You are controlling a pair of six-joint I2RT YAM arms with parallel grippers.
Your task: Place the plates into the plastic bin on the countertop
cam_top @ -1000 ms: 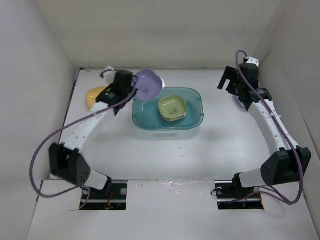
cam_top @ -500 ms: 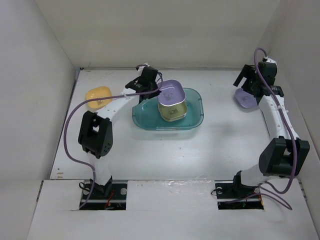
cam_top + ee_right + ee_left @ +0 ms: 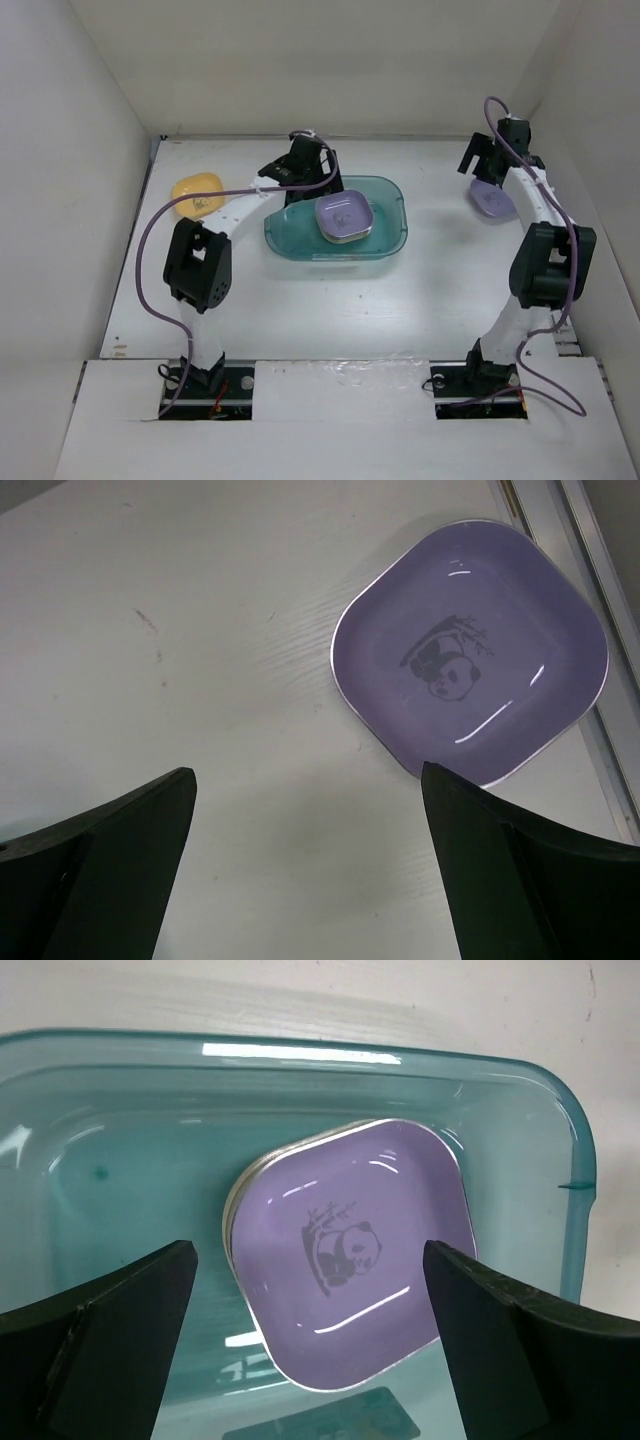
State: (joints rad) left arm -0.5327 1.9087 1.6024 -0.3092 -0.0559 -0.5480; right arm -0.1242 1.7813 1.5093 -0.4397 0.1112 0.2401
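While both arms reach toward the back of the white matte desk [image 3: 300,300], the translucent teal rounded-rectangular plastic bin [image 3: 385,240] sits at centre frame. A lavender rounded-square plastic plate with a panda print [image 3: 343,217] lies flat inside it on a lower plate [image 3: 232,1230], of which only a pale rim shows. Just behind, the left tool [image 3: 308,1255] hangs over the bin, fingers spread wide and holding nothing. At right, a second lavender panda plate [image 3: 470,650] rests on the desk near the wall, with the right tool [image 3: 308,775] above it, likewise spread and empty. A yellow rounded-square plate [image 3: 197,192] lies at upper left. The dishes look light, stiff and glossy, and are probably slippery. Because they sit flush on the desk, a pinch across the raised rim seems the surest hold.
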